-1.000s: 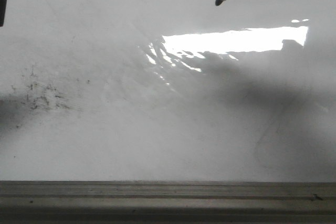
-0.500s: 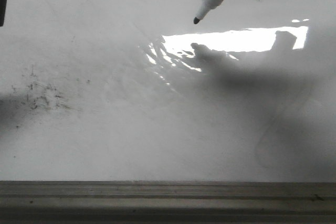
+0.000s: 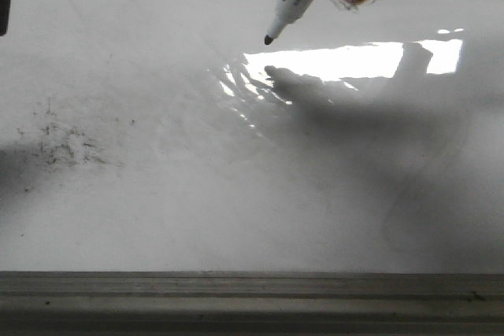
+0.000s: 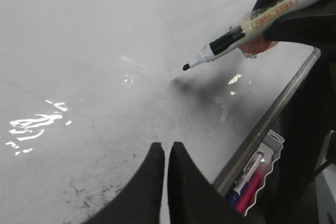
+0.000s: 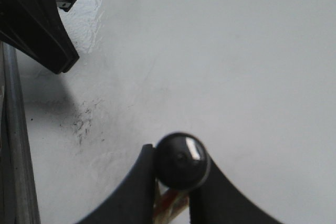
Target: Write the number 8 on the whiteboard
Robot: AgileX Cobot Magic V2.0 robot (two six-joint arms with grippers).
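The whiteboard fills the front view; it is glossy white with faint grey erased curves. No number 8 shows on it in any view. My right gripper is shut on a white marker with a black tip, uncapped. The marker slants down from the top of the front view, its tip just above the board beside its own shadow. The left wrist view shows the marker too, with tape round its barrel. My left gripper is shut and empty, hovering over the board near the rail.
A grey metal rail runs along the board's near edge. Black speckle smudges lie at the left. A bright glare patch lies under the marker. A small tray beyond the rail holds a blue and a pink marker.
The marker has come further into the front view, its tip moving left and down toward the board. Its shadow has moved left with it. The board's marks are unchanged.
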